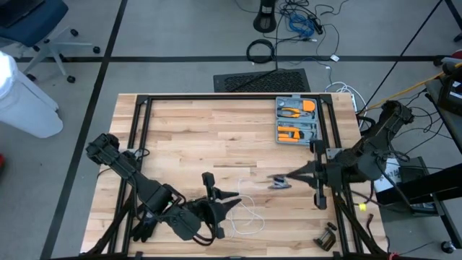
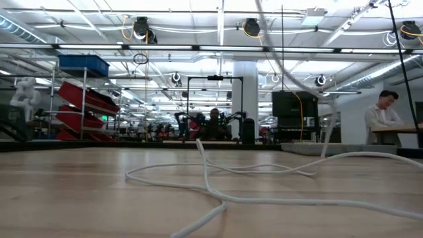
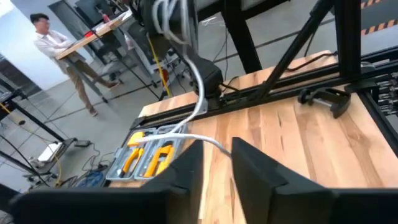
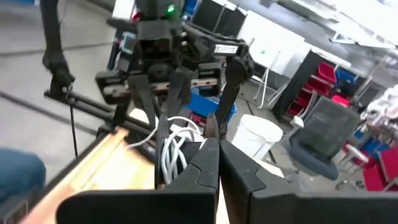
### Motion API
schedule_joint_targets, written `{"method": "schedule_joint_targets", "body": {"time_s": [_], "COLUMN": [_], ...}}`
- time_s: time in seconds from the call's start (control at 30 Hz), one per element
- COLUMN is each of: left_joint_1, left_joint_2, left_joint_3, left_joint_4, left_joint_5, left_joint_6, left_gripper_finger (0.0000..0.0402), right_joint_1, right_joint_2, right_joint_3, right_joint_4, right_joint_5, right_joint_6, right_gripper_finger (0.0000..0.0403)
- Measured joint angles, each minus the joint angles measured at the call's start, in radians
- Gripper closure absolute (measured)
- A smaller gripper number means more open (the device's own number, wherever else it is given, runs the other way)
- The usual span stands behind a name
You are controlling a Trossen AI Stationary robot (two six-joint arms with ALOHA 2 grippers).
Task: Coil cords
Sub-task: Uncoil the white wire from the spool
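A thin white cord (image 1: pixel 247 214) lies in loose loops on the wooden table; it also shows in the low view (image 2: pixel 218 193), where one strand rises off the table. My right gripper (image 1: pixel 279 178) points toward the table's left edge, above the table's middle. It is shut, with a small bundle of cord loops (image 4: pixel 177 151) at its fingertips. My left gripper (image 1: pixel 237 201) points toward it from the near left and is open. A strand of the cord (image 3: pixel 211 143) runs in between its fingers; I cannot tell whether it touches them. My right gripper has several loops of the white cord (image 3: pixel 166 17) at its shut fingertips, lifted clear of the table. The fingers lie level and come from the table's right. I cannot tell whether the loops are pinched or wound round the fingers. A strand (image 3: pixel 198 93) hangs slack toward my left gripper.
A grey tray with orange tools (image 1: pixel 297 120) stands at the far right of the table. A small dark clamp (image 1: pixel 328 236) lies at the near right corner. Black frame rails (image 1: pixel 216 97) run round the table. A person (image 2: pixel 382 111) stands in the room behind.
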Motion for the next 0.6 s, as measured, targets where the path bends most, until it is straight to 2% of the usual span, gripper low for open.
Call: {"method": "schedule_joint_targets", "body": {"time_s": [0.17, 0.37, 0.6], "left_joint_1": [0.002, 0.0, 0.004], "left_joint_2": [0.0, 0.0, 0.005], "left_joint_3": [0.0, 0.0, 0.0], "left_joint_4": [0.0, -0.005, 0.001], "left_joint_5": [0.0, 0.001, 0.055], "left_joint_6": [-0.002, -0.003, -0.03], "left_gripper_finger": [0.027, 0.0267, 0.0266], "right_joint_1": [0.015, 0.033, 0.033], "right_joint_2": [0.008, 0.045, 0.047], "right_joint_3": [0.0, 0.0, 0.0], "right_joint_4": [-0.024, -0.156, -0.105], "right_joint_5": [0.007, 0.007, 0.012], "right_joint_6": [-0.07, -0.143, -0.143], "right_gripper_finger": [0.0403, 0.0403, 0.0403]}}
